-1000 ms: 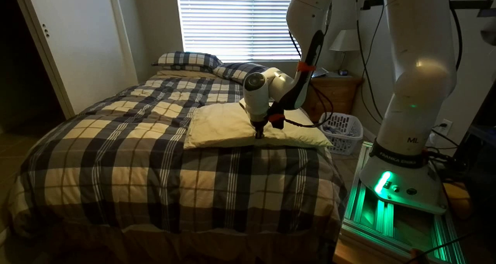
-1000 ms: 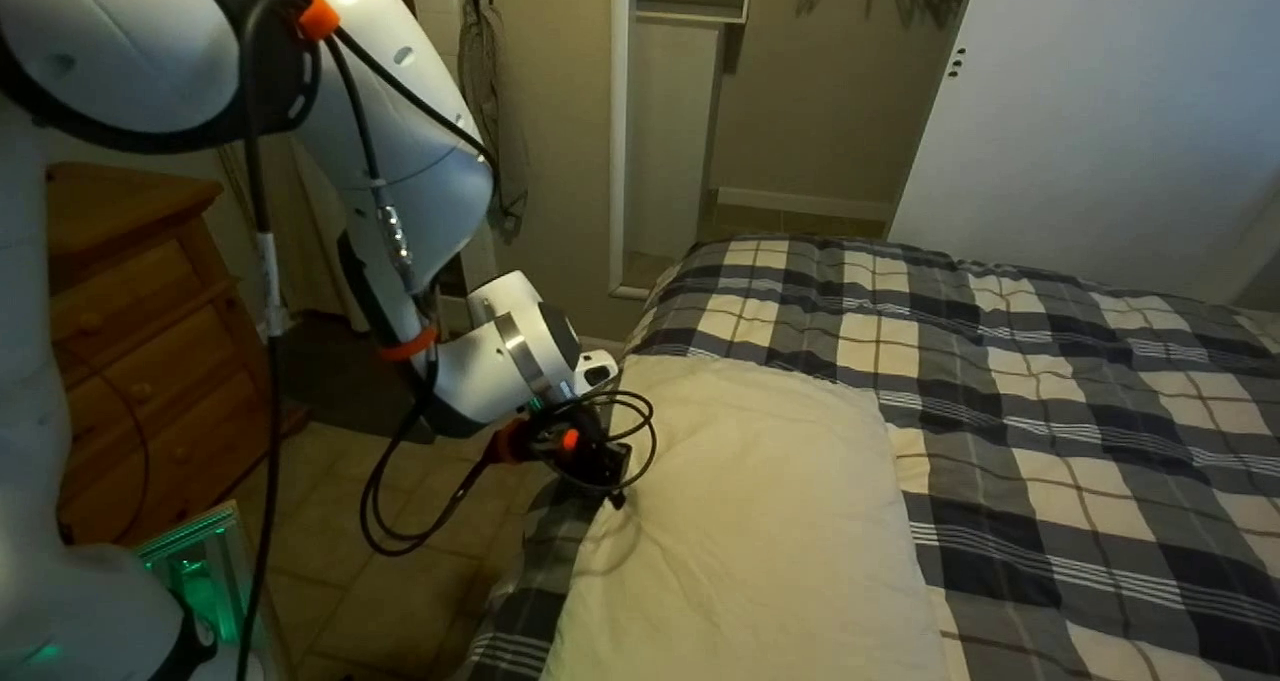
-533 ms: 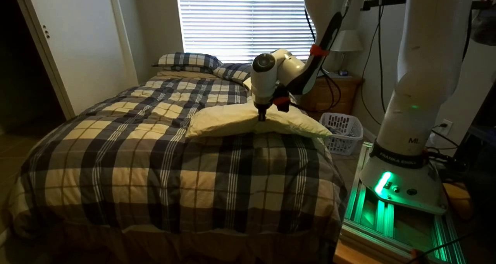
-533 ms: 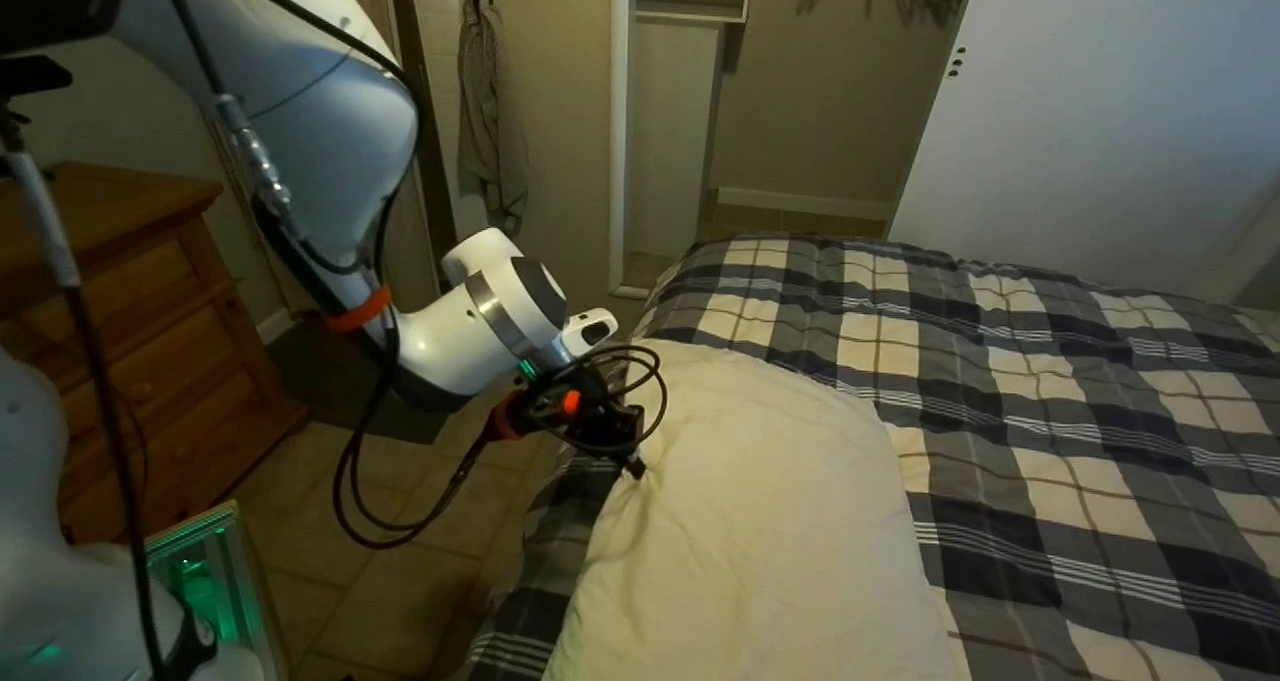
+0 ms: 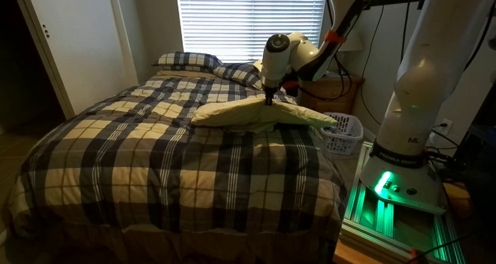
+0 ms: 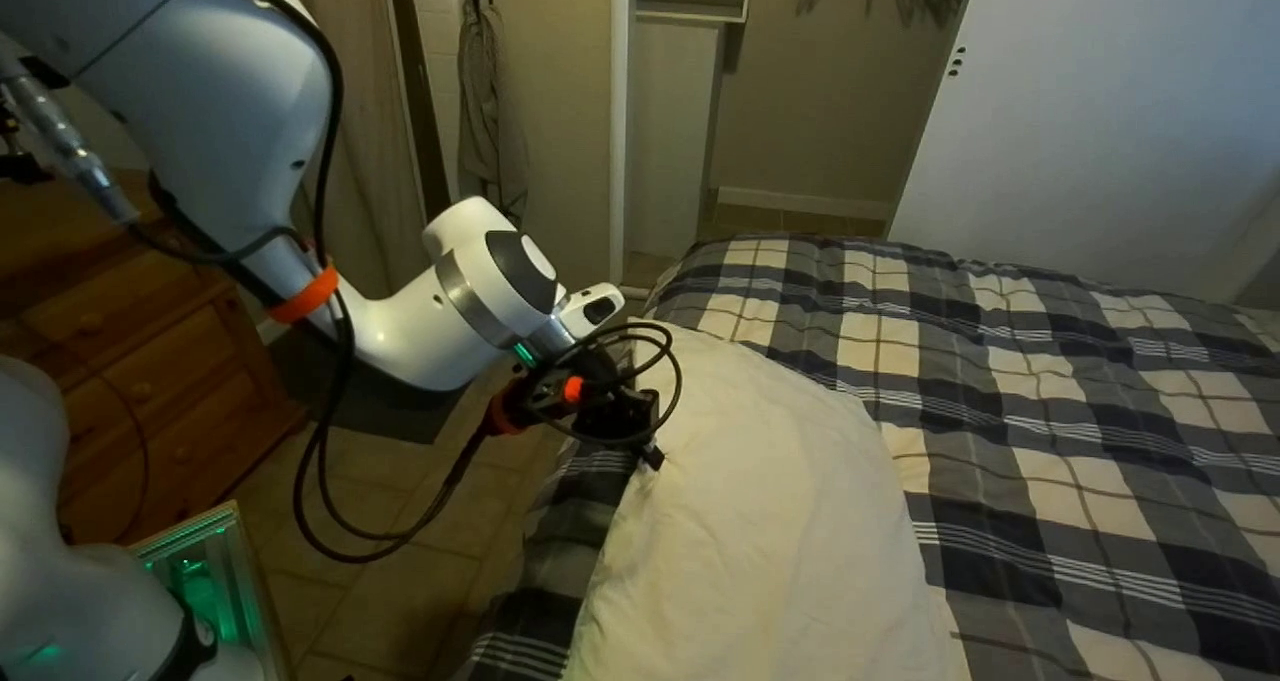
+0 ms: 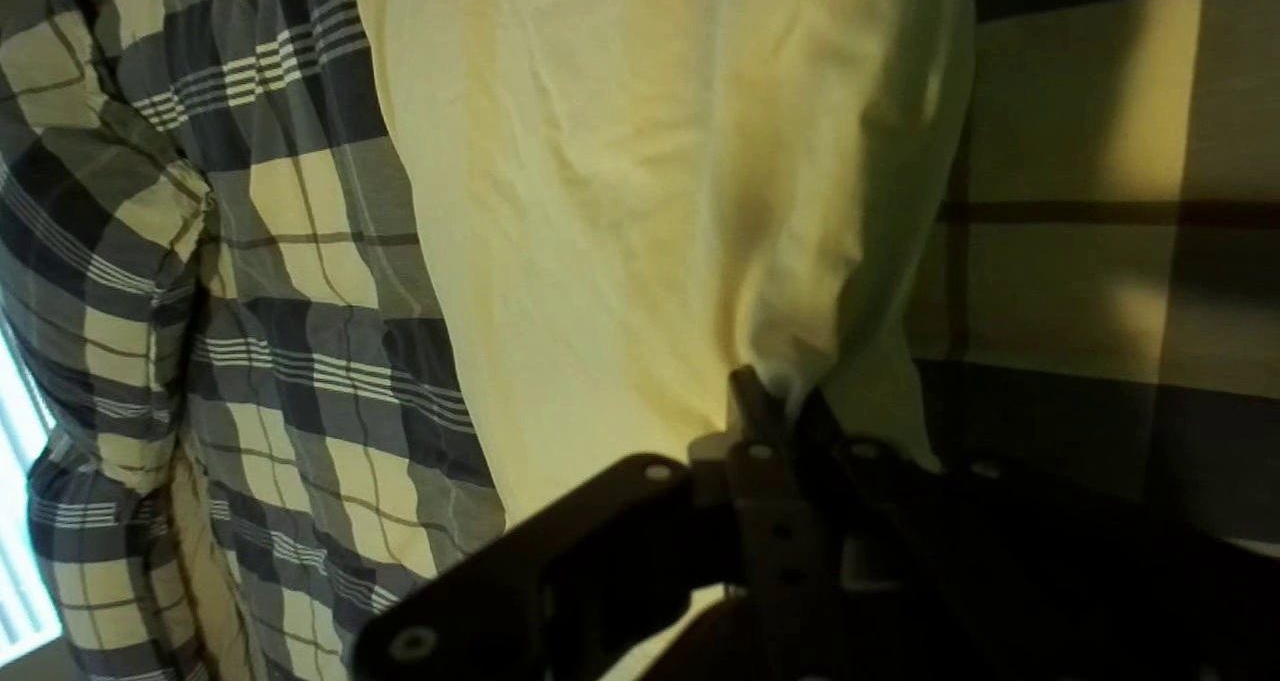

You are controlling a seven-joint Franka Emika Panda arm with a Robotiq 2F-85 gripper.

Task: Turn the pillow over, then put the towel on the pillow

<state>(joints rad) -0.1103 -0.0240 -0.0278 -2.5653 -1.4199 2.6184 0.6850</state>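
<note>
Gripping, with the hand (image 7: 780,389), a fold of the pale pillow (image 5: 240,111) near the middle of one edge. To see in the wrist view: a narrow gather of cloth, caught between the two fingers (image 7: 758,416), with creases spreading out from it. In an exterior view, held up at this place as a kind of ridge, with both ends of the pillow hanging lower. Directly under the raised edge, to notice a pale sagging part (image 5: 250,129); not possible to tell if belonging to the pillow or separate. Otherwise lying on the plaid cover (image 5: 155,171), on the side nearer to the robot base (image 5: 410,182).

Above the hand, continuing into the white arm (image 6: 230,101), bent downward, with an orange band (image 6: 305,298) around it and black cables (image 6: 347,346) looping down from it. Glowing with a green light (image 5: 383,182) at the base, and standing there on a metal frame (image 5: 356,196).

Farther out, to see just behind the end of the pillow a white basket (image 5: 343,144), containing things too small to name. Behind this, a wooden cabinet (image 5: 329,91) and a pale lamp (image 5: 350,43), partly hidden by the arm. At the far end of the cover, plaid cushions (image 5: 190,59) below lowered window blinds (image 5: 248,19). Also to find, in an exterior view, wooden drawers (image 6: 190,361) behind the arm, a greyish cloth (image 6: 482,111) hanging well apart from the pillow, and a white door panel (image 6: 1090,111) beyond the cover.
</note>
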